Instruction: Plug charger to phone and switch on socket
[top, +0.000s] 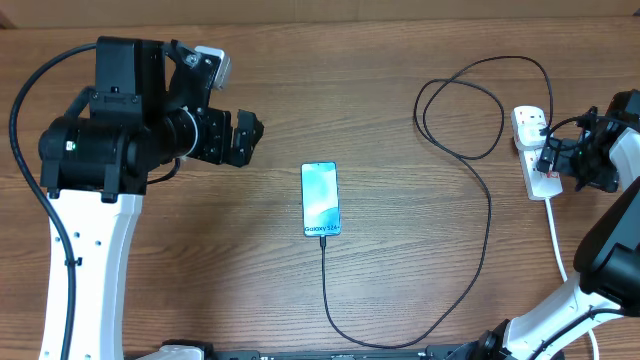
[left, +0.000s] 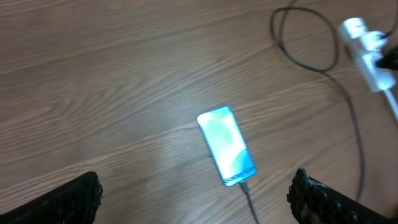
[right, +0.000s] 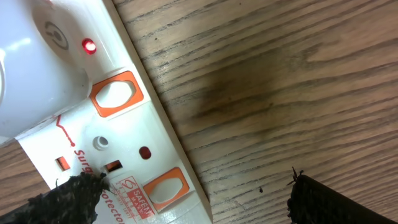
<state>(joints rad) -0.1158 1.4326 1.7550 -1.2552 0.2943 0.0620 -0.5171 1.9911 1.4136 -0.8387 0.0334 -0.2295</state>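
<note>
A phone lies flat in the middle of the bench, screen lit. Its long axis runs away from the robot, "Galaxy S24" end nearest, where the charger tip meets it. The left jaws, wide open and empty, hover apart to its left. The socket lies far right, lengthways likewise, a red light lit. The right jaws gape empty close over it.

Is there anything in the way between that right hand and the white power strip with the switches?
Nothing visible. The right hand hangs open directly over the socket, one finger on either side of the view. The orange switches facing it are uncovered, with no cable or other object lying across them.
</note>
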